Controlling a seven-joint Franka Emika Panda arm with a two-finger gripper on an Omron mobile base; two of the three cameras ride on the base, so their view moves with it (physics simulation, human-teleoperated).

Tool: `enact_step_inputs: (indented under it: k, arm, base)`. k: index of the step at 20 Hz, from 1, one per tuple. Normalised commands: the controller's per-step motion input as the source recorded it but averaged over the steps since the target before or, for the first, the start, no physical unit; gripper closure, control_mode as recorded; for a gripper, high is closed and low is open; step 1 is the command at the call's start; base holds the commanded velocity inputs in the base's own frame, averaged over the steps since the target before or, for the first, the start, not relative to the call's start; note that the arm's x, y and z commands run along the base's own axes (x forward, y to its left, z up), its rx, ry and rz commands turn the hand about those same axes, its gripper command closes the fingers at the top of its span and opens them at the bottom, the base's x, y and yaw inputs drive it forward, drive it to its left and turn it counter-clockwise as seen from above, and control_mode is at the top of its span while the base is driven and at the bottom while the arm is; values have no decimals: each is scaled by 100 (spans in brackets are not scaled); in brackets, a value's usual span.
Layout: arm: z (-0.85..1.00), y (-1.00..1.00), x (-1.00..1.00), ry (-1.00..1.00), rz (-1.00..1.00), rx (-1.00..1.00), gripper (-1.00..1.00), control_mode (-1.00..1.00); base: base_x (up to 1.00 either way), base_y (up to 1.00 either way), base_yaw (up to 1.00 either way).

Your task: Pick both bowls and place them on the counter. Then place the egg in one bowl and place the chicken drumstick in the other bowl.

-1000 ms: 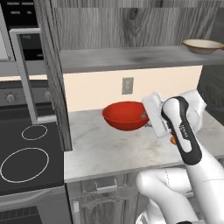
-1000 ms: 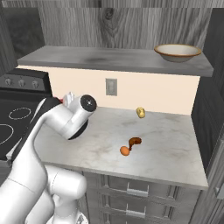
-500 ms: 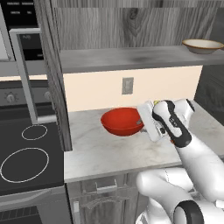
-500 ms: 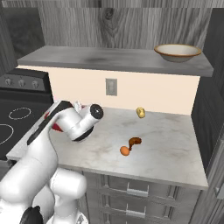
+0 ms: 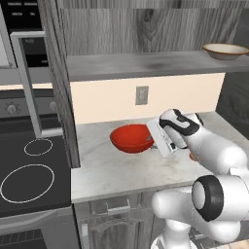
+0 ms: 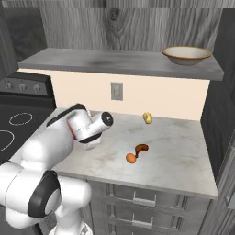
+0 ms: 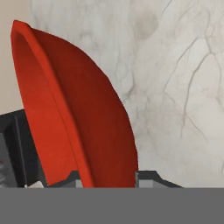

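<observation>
Over the marbled surface (image 5: 126,170), just right of the stove, the red bowl (image 5: 132,138) is pinched by its rim in the jaws of the gripper (image 7: 107,177). It looks rigid, glossy and likely slippery, so the thin rim is judged the only workable hold. Since a second ago, bowl and hand have been carried leftward and lower. A beige bowl (image 6: 186,54) waits on the shelf (image 6: 114,62).

A glossy white arm (image 5: 214,151) of rounded segments fills the lower right of the left base view, with dark grey joint caps and black bands.
</observation>
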Motion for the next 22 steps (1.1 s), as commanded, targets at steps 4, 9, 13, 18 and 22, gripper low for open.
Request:
enact_step_inputs:
  k: [4, 9, 13, 18, 22]
  arm:
    - [-16, -1, 42, 2, 0, 0, 100, -100]
    - [-21, -3, 27, 0, 0, 0, 100, -100]
    - [-33, 0, 34, 0, 0, 0, 100, -100]
    - [-32, 0, 31, -2, 0, -1, 100, -100]
    - [-24, -4, 31, 0, 0, 0, 100, -100]
  base:
    - [0, 0, 0]
    - [0, 0, 0]
    - [0, 0, 0]
    - [0, 0, 0]
    - [0, 0, 0]
